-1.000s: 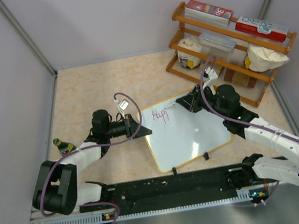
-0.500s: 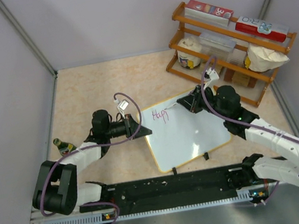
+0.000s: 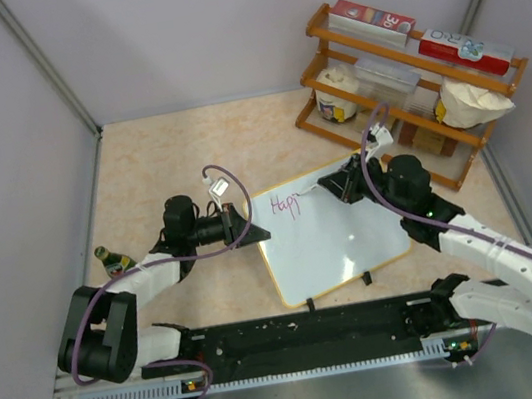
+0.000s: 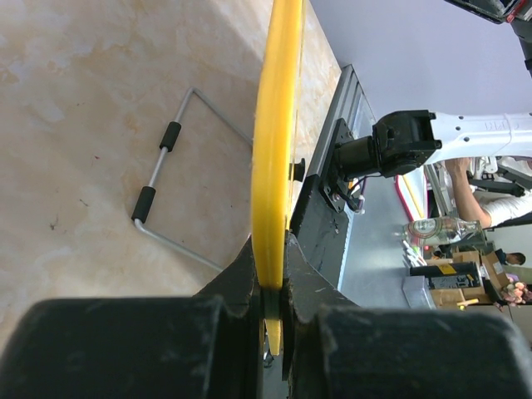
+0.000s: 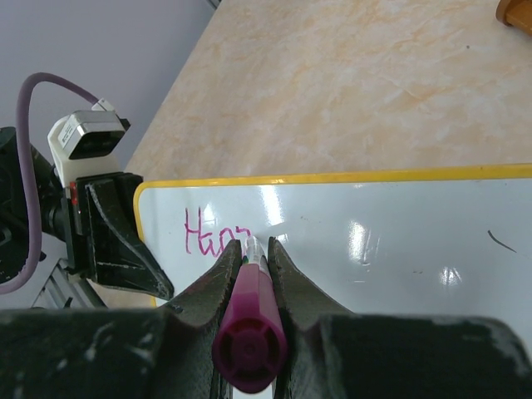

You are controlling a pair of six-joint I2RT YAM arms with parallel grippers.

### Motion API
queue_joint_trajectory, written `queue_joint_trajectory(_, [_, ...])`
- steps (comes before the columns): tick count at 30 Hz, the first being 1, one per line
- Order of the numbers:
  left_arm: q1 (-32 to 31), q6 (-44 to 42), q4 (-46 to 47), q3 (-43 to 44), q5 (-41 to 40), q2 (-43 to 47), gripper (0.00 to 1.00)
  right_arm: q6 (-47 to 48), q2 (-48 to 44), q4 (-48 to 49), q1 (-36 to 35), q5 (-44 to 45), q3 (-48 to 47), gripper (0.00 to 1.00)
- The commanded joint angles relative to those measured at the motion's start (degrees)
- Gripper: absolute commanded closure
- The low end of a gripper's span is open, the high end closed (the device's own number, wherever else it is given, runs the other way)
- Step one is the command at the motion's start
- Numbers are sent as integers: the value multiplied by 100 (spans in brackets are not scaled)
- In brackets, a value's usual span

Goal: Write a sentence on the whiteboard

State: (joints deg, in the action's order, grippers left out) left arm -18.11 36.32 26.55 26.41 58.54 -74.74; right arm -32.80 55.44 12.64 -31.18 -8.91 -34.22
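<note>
The whiteboard (image 3: 337, 234) stands tilted on the table with a yellow frame and pink letters (image 3: 285, 203) at its top left. My left gripper (image 3: 253, 233) is shut on the board's left edge; the left wrist view shows the yellow frame (image 4: 274, 166) edge-on between the jaws. My right gripper (image 3: 328, 182) is shut on a magenta marker (image 5: 252, 332), tip down on the board just right of the pink letters (image 5: 212, 239). The left gripper (image 5: 125, 249) also shows at the board's corner in the right wrist view.
A wooden rack (image 3: 410, 85) with boxes, tubs and a bag stands at the back right, close behind the right arm. A small bottle (image 3: 111, 257) lies at the left wall. A wire stand (image 4: 170, 191) lies on the table under the board's left side.
The right gripper and marker have shifted slightly right along the top of the board. The left arm and the board have stayed still.
</note>
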Motion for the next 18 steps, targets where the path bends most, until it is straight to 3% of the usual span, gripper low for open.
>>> queue_joint_trajectory(1, [-53, -371, -150, -110, -133, 3, 100, 203, -77, -104, 94, 38, 117, 100])
queue_joint_trajectory(18, [-61, -362, -167, -84, -124, -6, 100, -33, 19, 361, 94, -340, 310, 100])
